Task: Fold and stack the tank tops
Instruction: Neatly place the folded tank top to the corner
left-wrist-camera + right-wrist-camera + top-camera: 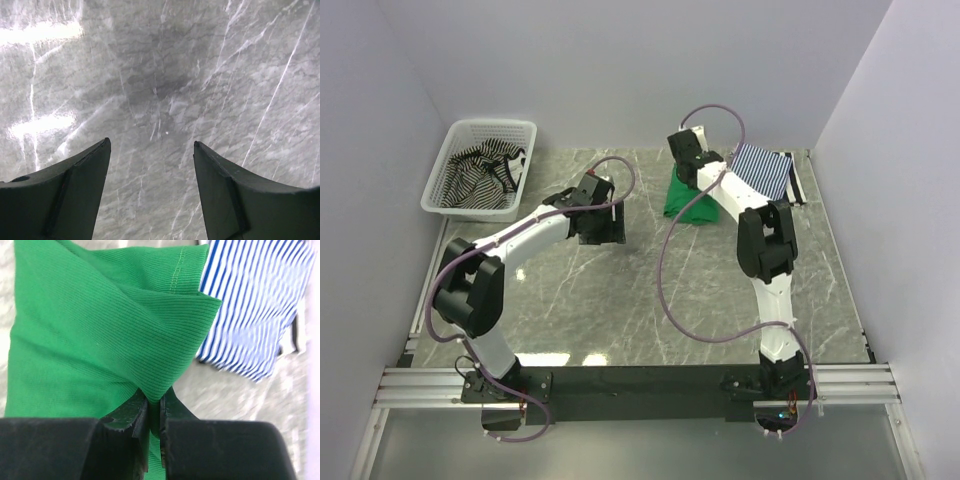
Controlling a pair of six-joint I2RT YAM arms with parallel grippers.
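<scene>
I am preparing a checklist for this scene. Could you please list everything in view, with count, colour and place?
green tank top: 1, bright green, far side of the table, next to the blue-striped one
blue-and-white striped tank top: 1, fine blue and white stripes, far right of the table
black-and-white striped tank tops: at least 2, black and white, one bunched inside the basket, one under the blue-striped one
basket: 1, white mesh, far left
table: 1, grey marbled, under the arms
left gripper: 1, black fingers, open and empty, over bare table left of centre
right gripper: 1, black fingers, shut on a fold of the green tank top
</scene>
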